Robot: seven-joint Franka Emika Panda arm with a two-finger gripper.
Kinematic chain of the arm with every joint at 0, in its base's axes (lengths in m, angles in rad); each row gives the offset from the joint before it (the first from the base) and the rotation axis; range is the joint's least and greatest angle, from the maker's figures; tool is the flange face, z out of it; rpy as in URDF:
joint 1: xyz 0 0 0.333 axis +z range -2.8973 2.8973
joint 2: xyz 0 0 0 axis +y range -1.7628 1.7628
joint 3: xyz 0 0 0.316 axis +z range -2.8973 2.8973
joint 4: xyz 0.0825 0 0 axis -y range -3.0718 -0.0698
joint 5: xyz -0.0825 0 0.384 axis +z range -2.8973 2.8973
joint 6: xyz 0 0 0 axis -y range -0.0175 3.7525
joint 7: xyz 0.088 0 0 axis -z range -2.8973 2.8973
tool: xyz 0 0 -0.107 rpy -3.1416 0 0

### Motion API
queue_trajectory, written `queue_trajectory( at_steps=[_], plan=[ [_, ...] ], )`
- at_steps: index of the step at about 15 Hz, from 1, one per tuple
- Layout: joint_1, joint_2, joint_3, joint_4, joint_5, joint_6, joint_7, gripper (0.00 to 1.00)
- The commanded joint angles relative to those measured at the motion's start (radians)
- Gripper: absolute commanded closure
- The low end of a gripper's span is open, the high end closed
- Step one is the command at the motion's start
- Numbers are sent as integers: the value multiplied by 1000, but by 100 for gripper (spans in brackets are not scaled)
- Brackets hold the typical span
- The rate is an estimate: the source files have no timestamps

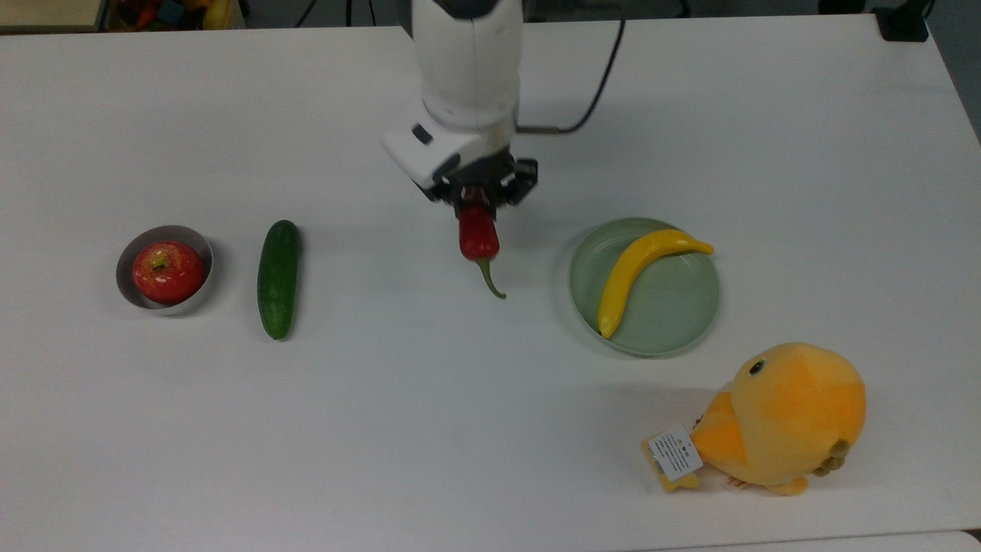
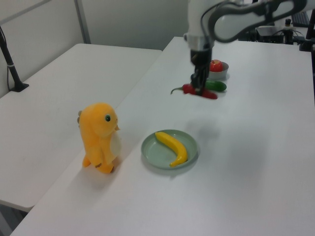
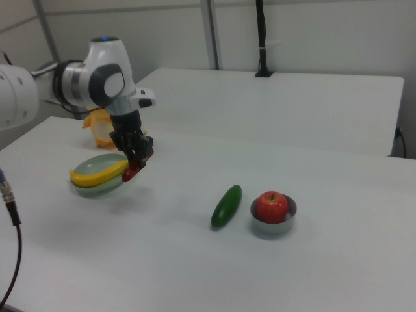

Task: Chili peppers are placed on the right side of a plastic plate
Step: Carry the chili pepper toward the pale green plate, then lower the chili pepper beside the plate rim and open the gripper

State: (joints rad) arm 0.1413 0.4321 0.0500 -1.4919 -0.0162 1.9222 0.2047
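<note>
While the hand (image 1: 477, 201) grips the chili (image 1: 478, 234) above the worktop (image 1: 429, 414), stem pointing down the top view, it hangs near the plate (image 1: 674, 318), on the top view's left.

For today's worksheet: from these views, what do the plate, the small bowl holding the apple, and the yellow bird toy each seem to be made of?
Plate: probably plastic, pale green and slightly see-through, with a smooth low rim.
Small bowl: looks like metal, with a silvery, dull-shiny wall around the apple.
Bird toy: plush fabric, with a soft matt surface and a paper tag at its base.
</note>
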Motion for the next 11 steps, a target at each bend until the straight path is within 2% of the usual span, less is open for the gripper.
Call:
queue_trajectory(
  at_steps=[1,7,8,11],
  plan=[
    [33,120,-7,61,10,118,80,94],
    [50,212,1,51,12,207,84,93],
    [58,214,1,47,12,228,82,89],
    [72,217,1,35,10,236,84,68]
  ],
)
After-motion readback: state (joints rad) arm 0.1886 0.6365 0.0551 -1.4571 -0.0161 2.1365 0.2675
